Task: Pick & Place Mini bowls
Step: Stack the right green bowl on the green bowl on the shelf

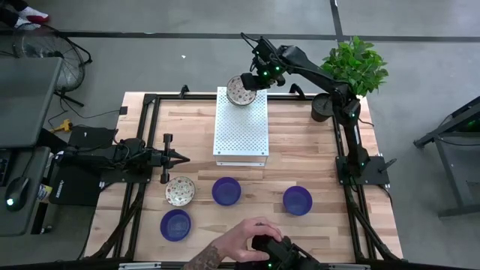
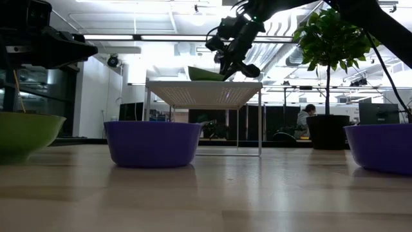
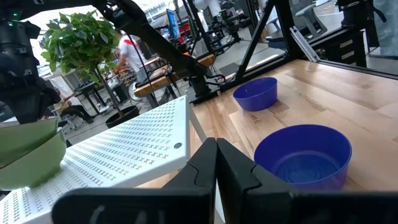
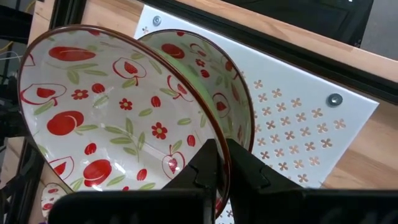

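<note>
white floral mini bowl [image 4: 112, 118], pinched by its rim in the right gripper [image 4: 214, 163], could slip off the white perforated stand's [image 1: 241, 131] edge.

Even overhead light, table [image 1: 300, 142] evenly bright, shadows soft. Low view: strong backlight from ceiling fixtures [image 2: 161, 37], blown out; arms silhouetted; near tabletop blurred. Wrist views: fingers [image 3: 214, 174] out of focus, edges distorted.
</note>
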`<action>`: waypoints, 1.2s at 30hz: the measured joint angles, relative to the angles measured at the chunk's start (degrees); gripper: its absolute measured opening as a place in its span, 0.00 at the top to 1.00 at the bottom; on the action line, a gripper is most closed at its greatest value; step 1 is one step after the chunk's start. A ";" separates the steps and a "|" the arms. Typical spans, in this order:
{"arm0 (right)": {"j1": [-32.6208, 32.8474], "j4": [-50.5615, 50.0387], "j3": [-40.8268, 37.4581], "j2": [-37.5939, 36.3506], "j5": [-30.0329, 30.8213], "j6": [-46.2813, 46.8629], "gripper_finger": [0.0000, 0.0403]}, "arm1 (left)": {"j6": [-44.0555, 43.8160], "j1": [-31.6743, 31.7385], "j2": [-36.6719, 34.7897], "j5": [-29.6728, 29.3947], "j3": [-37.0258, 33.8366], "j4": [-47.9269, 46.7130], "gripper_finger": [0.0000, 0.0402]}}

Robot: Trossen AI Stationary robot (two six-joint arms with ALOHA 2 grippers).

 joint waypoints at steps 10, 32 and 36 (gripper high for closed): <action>0.00 0.00 0.02 0.00 -0.02 -0.35 0.97 | 0.00 0.01 -0.01 0.01 0.00 0.01 1.00; 0.02 -0.93 0.02 0.00 1.24 0.11 0.97 | 0.00 0.01 0.00 0.01 0.00 0.00 1.00; 0.02 -1.06 0.02 0.00 1.64 0.78 0.97 | 0.00 0.01 -0.02 0.01 0.00 0.01 1.00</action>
